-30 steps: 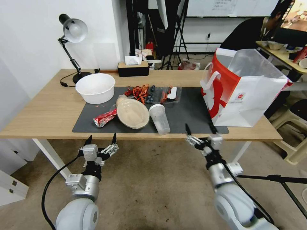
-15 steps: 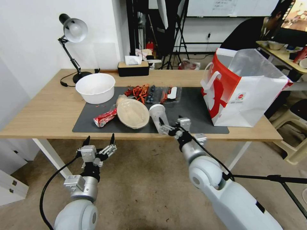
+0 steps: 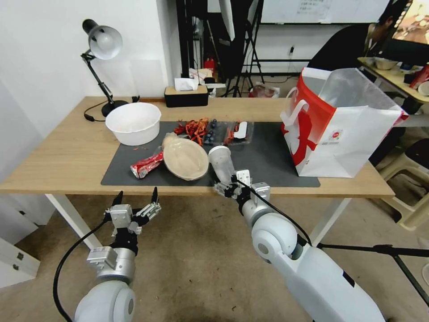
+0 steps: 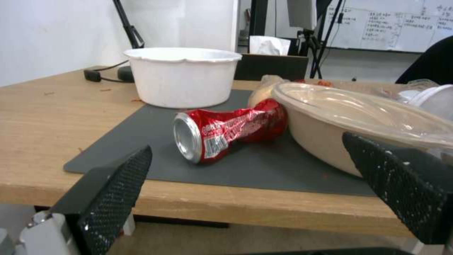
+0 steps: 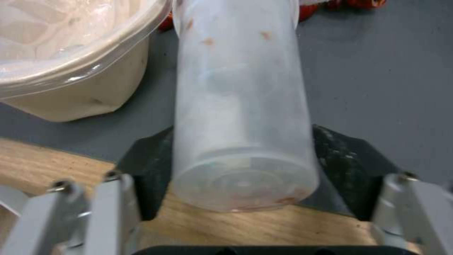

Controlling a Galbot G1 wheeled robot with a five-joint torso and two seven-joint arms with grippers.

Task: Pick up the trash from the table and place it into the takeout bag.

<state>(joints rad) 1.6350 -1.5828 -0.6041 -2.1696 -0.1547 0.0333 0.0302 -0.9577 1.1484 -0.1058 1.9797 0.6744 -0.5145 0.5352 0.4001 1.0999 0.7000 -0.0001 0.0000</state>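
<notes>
You see a white bag (image 3: 353,134) with red side panels and a red swirl on a light-wood desk (image 3: 67,152) with a dark grey mat (image 3: 268,156). The frosted clear cup (image 5: 240,106) has orange specks, beside a beige bowl (image 3: 185,160), a crushed red can (image 4: 226,129) and a white bowl (image 3: 133,123).

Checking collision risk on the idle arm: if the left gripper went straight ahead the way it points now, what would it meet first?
Probably the crushed red can, lying on the mat straight ahead of the open left gripper; depth is uncertain.
</notes>
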